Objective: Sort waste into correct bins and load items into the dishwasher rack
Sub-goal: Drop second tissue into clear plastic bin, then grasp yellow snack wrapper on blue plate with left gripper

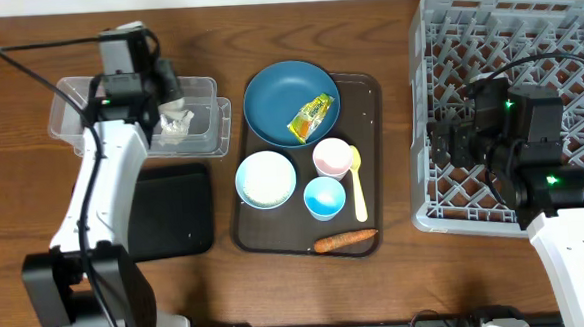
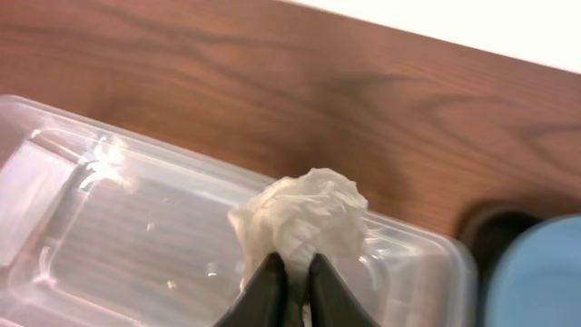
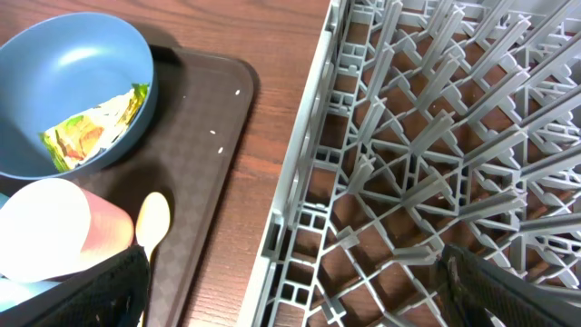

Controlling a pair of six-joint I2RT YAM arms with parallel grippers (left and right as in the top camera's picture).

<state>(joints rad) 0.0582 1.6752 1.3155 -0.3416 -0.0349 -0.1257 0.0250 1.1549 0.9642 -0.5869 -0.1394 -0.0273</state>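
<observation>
Overhead, edges: the rack (image 1: pixel 525 31) fills the right side and runs off the right edge. A strip of bare table (image 1: pixel 395 128) separates it from the brown tray (image 1: pixel 368 89) at centre. The clear tub (image 1: pixel 203 88) sits upper left, its right edge just beside the brown tray's upper left corner. The black tray (image 1: pixel 175 215) lies below the tub, near the brown tray's left side.

Containers:
- Blue bowl (image 1: pixel 279 99), top of the brown tray, holds the wrapper (image 1: pixel 310 117).
- White bowl (image 1: pixel 266 178), pink cup (image 1: pixel 332 158), light-blue cup (image 1: pixel 324 197), spoon (image 1: pixel 357 185) and carrot (image 1: pixel 344 241) all lie on the brown tray, the carrot along its lower edge.
- The rack pegs carry nothing.

Tissue (image 2: pixel 304 218): a white, crumpled ball over the tub's right half. Whether it touches the tub floor, I cannot tell.

Left gripper (image 2: pixel 295 277): jaws almost together, pinching the tissue's lower edge.

Right gripper (image 3: pixel 295 277): over the rack's left part, jaws spread wide with nothing between them.
</observation>
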